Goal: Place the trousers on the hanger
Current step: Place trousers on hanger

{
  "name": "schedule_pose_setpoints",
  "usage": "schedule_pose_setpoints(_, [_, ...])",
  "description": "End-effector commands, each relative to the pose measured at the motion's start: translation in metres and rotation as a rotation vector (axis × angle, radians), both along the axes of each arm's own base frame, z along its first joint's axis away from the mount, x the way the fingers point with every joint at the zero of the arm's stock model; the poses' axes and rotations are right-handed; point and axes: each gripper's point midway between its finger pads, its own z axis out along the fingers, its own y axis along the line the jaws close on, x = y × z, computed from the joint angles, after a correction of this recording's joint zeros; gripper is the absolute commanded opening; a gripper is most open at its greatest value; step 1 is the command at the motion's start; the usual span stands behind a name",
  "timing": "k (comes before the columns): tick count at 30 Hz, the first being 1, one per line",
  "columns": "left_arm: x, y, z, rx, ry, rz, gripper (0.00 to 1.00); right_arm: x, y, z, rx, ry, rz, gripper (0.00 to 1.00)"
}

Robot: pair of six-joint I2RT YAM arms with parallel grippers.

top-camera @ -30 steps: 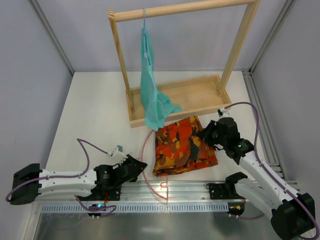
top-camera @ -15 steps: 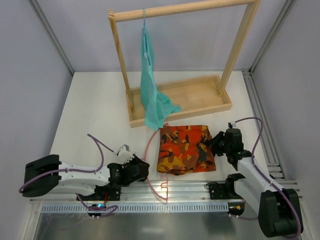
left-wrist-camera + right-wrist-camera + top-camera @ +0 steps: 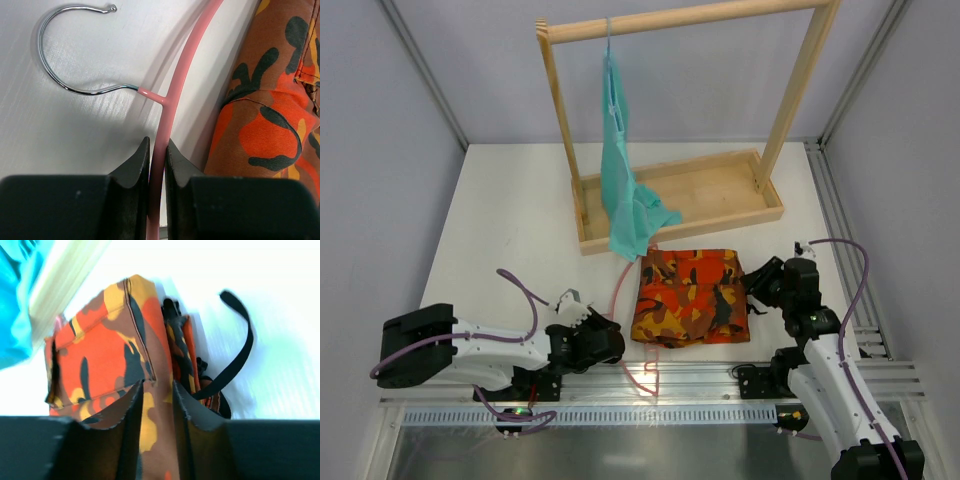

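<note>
The camouflage trousers (image 3: 690,298) lie folded flat on the table; they also show in the wrist views (image 3: 265,125) (image 3: 100,350). The pink hanger (image 3: 617,290) curves along their left edge, partly under the cloth. My left gripper (image 3: 610,340) (image 3: 157,142) is shut on the hanger's pink arm (image 3: 172,85), just below the metal hook (image 3: 39,42). My right gripper (image 3: 757,287) (image 3: 157,382) sits at the trousers' right edge, jaws parted, with a fold of cloth showing between the fingers. A black strap (image 3: 240,355) loops out beside it.
A wooden rack (image 3: 670,20) stands at the back on a wooden tray base (image 3: 720,190). A teal garment (image 3: 625,190) hangs from its bar down to the tray's front edge, close to the trousers' far left corner. A metal rail (image 3: 700,380) runs along the near edge.
The trousers now lie flatter and squarer. My right arm has drawn back to the right and its jaws have parted. My left gripper has barely moved, holding the hanger.
</note>
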Motion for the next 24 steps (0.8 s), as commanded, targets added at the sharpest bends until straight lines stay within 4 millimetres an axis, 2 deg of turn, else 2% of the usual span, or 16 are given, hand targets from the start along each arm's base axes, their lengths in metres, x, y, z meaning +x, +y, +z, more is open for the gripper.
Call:
schedule_pose_setpoints(1, [0.015, 0.046, -0.01, 0.146, -0.061, 0.132, 0.0, 0.006, -0.011, 0.039, -0.077, -0.053, 0.0, 0.36])
schedule_pose_setpoints(6, [0.014, 0.045, -0.017, 0.164, -0.06, 0.118, 0.0, 0.009, 0.015, 0.071, 0.003, -0.109, 0.13, 0.49])
schedule_pose_setpoints(9, [0.013, 0.044, -0.019, 0.179, -0.056, 0.107, 0.0, 0.011, 0.056, 0.105, 0.158, -0.193, 0.316, 0.49])
schedule_pose_setpoints(10, [0.013, 0.045, -0.02, 0.182, -0.052, 0.106, 0.0, 0.002, 0.08, 0.11, 0.222, -0.184, 0.407, 0.49])
schedule_pose_setpoints(12, [0.013, 0.045, -0.021, 0.189, -0.05, 0.104, 0.0, -0.001, 0.102, 0.122, 0.248, -0.22, 0.479, 0.49])
schedule_pose_setpoints(13, [0.013, 0.045, -0.021, 0.193, -0.05, 0.103, 0.0, -0.011, 0.126, 0.124, 0.251, -0.213, 0.544, 0.49])
schedule_pose_setpoints(14, [0.013, 0.046, -0.021, 0.204, -0.052, 0.095, 0.0, -0.015, 0.138, 0.127, 0.281, -0.208, 0.566, 0.49])
schedule_pose_setpoints(15, [0.012, 0.047, -0.022, 0.216, -0.051, 0.091, 0.0, -0.017, 0.154, 0.14, 0.316, -0.262, 0.613, 0.49])
schedule_pose_setpoints(16, [0.012, 0.047, -0.021, 0.225, -0.053, 0.086, 0.0, -0.032, 0.174, 0.139, 0.343, -0.25, 0.684, 0.49])
schedule_pose_setpoints(17, [0.013, 0.043, -0.018, 0.229, -0.057, 0.078, 0.0, -0.034, 0.188, 0.135, 0.353, -0.24, 0.709, 0.49])
schedule_pose_setpoints(18, [0.013, 0.046, -0.018, 0.267, -0.059, 0.06, 0.0, -0.036, 0.202, 0.148, 0.397, -0.288, 0.743, 0.49])
schedule_pose_setpoints(19, [0.013, 0.045, -0.016, 0.281, -0.062, 0.053, 0.0, -0.041, 0.213, 0.144, 0.412, -0.283, 0.777, 0.49])
schedule_pose_setpoints(20, [0.013, 0.045, -0.014, 0.296, -0.064, 0.046, 0.0, -0.052, 0.231, 0.134, 0.419, -0.248, 0.825, 0.49])
schedule_pose_setpoints(21, [0.014, 0.043, -0.011, 0.296, -0.065, 0.048, 0.0, -0.053, 0.24, 0.134, 0.421, -0.264, 0.837, 0.49])
schedule_pose_setpoints(23, [0.012, 0.046, -0.012, 0.301, -0.056, 0.053, 0.0, -0.074, 0.256, 0.114, 0.414, -0.229, 0.88, 0.48])
schedule_pose_setpoints(24, [0.012, 0.046, -0.013, 0.292, -0.053, 0.053, 0.0, -0.075, 0.264, 0.107, 0.432, -0.245, 0.873, 0.48])
